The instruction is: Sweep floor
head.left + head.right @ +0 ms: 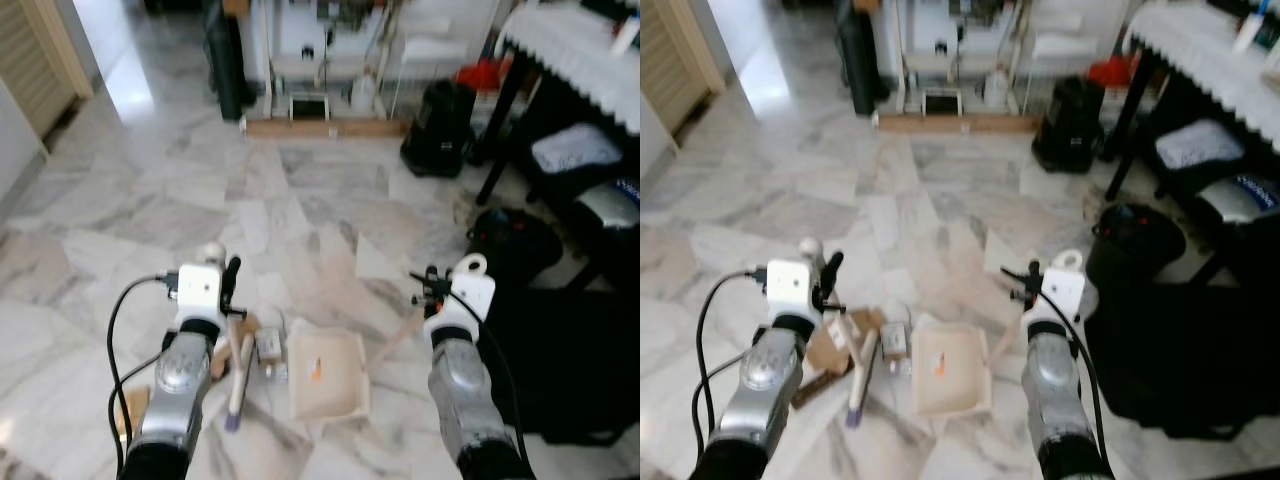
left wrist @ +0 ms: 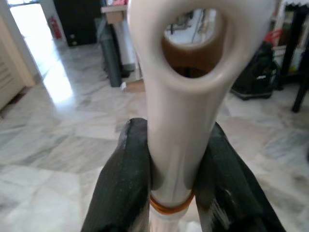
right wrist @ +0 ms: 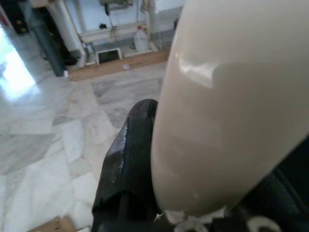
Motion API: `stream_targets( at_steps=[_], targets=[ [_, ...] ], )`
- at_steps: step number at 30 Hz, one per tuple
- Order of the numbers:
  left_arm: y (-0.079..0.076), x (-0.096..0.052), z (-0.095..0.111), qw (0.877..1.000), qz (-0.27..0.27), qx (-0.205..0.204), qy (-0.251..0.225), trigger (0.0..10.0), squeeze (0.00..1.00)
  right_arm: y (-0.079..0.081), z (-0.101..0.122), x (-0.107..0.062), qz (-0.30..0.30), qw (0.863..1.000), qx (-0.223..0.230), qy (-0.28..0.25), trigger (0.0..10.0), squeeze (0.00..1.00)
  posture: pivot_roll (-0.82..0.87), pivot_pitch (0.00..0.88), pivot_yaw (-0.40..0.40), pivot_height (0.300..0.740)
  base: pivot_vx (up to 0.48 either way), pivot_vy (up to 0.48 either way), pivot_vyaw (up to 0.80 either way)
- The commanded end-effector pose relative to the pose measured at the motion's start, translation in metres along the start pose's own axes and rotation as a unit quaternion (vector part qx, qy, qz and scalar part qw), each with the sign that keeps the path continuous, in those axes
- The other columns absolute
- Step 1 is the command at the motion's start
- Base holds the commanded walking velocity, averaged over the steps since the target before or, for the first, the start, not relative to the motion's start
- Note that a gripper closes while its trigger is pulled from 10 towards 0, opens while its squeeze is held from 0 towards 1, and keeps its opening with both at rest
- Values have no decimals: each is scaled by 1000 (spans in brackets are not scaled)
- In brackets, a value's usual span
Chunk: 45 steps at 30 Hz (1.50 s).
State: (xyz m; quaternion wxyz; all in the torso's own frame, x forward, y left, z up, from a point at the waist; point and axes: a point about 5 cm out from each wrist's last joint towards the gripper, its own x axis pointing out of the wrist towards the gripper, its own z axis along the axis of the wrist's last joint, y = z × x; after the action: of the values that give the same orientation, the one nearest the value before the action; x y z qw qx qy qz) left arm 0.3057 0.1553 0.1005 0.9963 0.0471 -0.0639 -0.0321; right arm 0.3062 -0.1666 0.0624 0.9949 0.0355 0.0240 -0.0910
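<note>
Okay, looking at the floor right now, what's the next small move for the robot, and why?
Probably sweep the brush in the left gripper rightward, since scraps lie on the floor just left of the dustpan, whose handle the right gripper holds.

You've got a black vacuum cleaner by the far wall, and a lace-covered table (image 1: 575, 45) at the room's right edge.

Floor: grey-veined white marble tiles (image 1: 300, 190), glare patch at 11 o'clock.
Door: louvred wooden door (image 1: 30, 60) at 10 o'clock.
Furniture: dark-legged table with white lace cloth (image 1: 570, 45) at 2 o'clock; white-framed sewing machine table at 12 o'clock.
</note>
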Motion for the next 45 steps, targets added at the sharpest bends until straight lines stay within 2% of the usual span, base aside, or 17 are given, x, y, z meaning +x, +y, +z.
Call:
stream_targets(
  at_steps=[1,16,25,30,35,39,45],
  targets=[
    [1,4,12,1000,0,1,-29,10000,0,1,16,6,-3,999,2,-35,10000,0,-68,64,-28,740,300,0,0],
    [3,4,12,999,6,4,-33,10000,0,-9,18,4,-32,999,-10,-43,10000,0,-70,72,-25,740,285,0,0],
    [8,3,15,999,18,8,-43,10000,0,-20,12,4,-76,996,-39,-20,10000,0,-69,79,-25,740,0,0,0],
    [8,4,20,998,15,22,-56,10000,0,-30,3,1,-110,991,-73,18,10000,0,-71,82,-25,740,0,0,0],
    [9,4,21,998,17,26,-59,10000,0,-36,-5,-2,-129,987,-86,48,10000,0,-72,83,-25,740,0,0,0],
    [11,5,24,997,22,33,-65,10000,0,-38,-13,-4,-136,983,-101,77,10000,0,-72,83,-25,740,0,0,0],
    [12,5,27,996,21,53,-68,10000,0,-33,-23,-5,-123,981,-98,118,10000,0,-70,83,-25,740,0,0,0]
  ],
)
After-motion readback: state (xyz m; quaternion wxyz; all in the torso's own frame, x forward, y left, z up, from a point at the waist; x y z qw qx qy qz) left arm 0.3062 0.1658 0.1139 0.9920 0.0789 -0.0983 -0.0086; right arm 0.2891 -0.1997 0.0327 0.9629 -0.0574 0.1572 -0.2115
